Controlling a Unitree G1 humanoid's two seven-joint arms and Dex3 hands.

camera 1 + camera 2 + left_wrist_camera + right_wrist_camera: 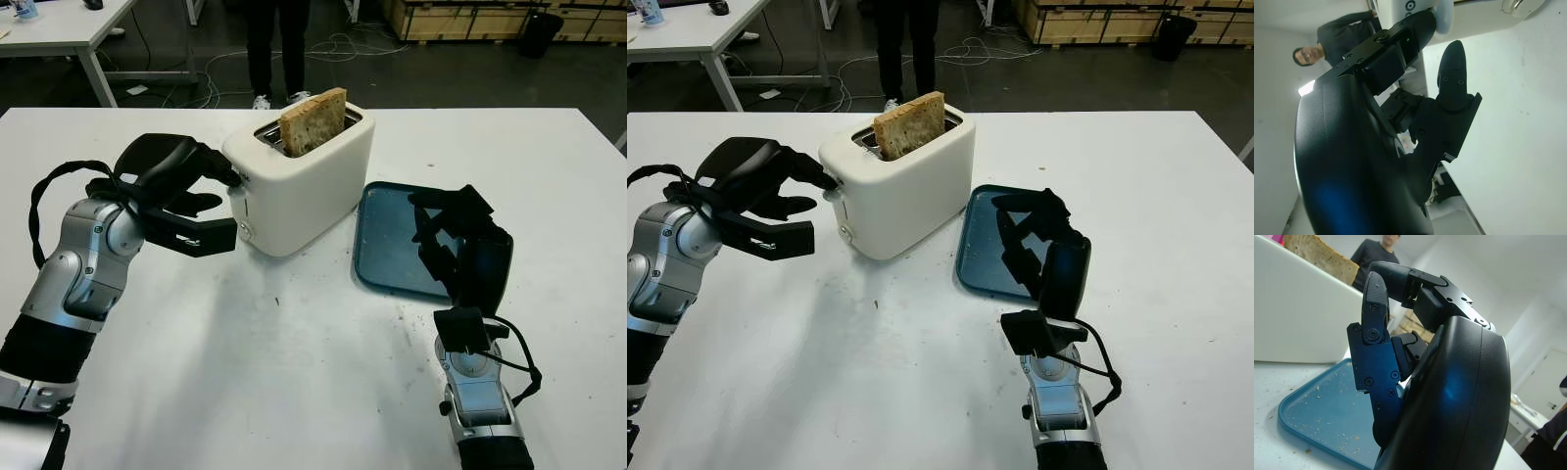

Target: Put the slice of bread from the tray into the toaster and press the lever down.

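A white toaster [304,186] stands mid-table with a brown slice of bread [313,121] sticking up out of its slot. My left hand [220,199] is at the toaster's left end, nearly closed, its upper finger [1415,29] touching the white lever [1444,17], which sits high. The blue tray [387,240] lies to the right of the toaster and holds crumbs. My right hand [441,227] hovers closed over the tray's right part, holding nothing; the right wrist view shows its fingers [1376,303] above the tray [1317,411], with the toaster [1298,318] and bread [1322,257] beyond.
A person [277,44] stands behind the table's far edge. Crumbs dot the white tabletop [294,372] in front of the toaster. Another white table [59,29] is at the back left, wooden crates [470,18] at the back right, cables on the floor.
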